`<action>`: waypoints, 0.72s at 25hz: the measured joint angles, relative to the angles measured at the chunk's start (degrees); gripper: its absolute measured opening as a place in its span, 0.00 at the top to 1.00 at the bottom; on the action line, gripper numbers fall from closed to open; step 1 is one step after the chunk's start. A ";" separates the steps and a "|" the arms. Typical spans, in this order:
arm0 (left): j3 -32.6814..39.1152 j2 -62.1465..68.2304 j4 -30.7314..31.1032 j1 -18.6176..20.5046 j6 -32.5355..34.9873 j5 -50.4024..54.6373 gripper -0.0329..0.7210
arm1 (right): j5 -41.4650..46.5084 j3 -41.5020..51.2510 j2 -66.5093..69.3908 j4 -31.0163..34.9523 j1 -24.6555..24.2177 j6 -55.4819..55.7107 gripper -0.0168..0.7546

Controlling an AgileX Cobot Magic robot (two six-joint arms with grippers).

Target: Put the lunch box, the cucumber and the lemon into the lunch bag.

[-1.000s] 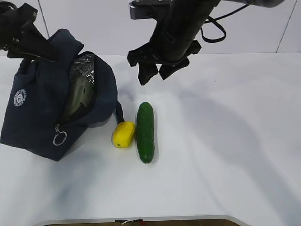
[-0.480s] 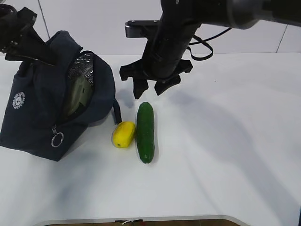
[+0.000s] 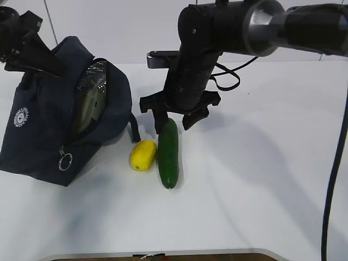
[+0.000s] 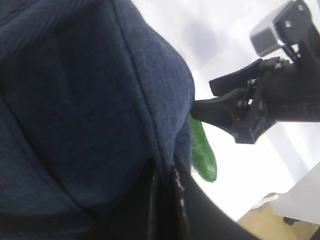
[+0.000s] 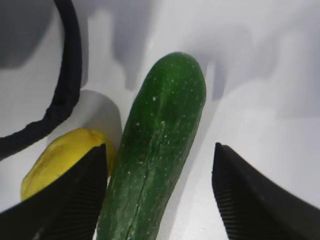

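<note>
The dark navy lunch bag (image 3: 46,130) stands at the left with its zipper open. The pale green lunch box (image 3: 88,111) shows inside against the silvery lining. My left gripper (image 3: 33,53) is shut on the bag's upper edge, and in the left wrist view the fabric (image 4: 100,100) is pinched between the jaws of that gripper (image 4: 165,197). On the table the lemon (image 3: 142,155) touches the cucumber (image 3: 168,155). My right gripper (image 3: 174,124) is open over the cucumber's far end. In the right wrist view its fingers (image 5: 75,195) straddle the cucumber (image 5: 170,95), the left one beside the lemon (image 5: 55,157).
A loop handle (image 5: 65,90) of the bag lies on the table just behind the lemon. The white table's front edge (image 3: 152,253) runs along the bottom. A black cable (image 3: 333,179) hangs at the far right. White table stretches right of the cucumber.
My right gripper has come down and slightly left from above the table to straddle the cucumber's far end, its jaws opening wider. The left gripper and bag have barely moved.
</note>
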 joint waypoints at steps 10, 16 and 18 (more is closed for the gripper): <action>0.00 0.00 0.61 0.00 0.00 0.12 0.97 | -0.10 0.00 2.49 0.73 0.00 1.19 0.30; 0.00 0.00 0.71 0.00 0.00 0.12 0.97 | -0.10 0.00 3.85 1.47 0.00 1.41 0.30; 0.00 0.00 0.71 0.00 0.00 0.12 0.97 | -0.10 0.00 3.94 1.50 0.00 1.41 0.30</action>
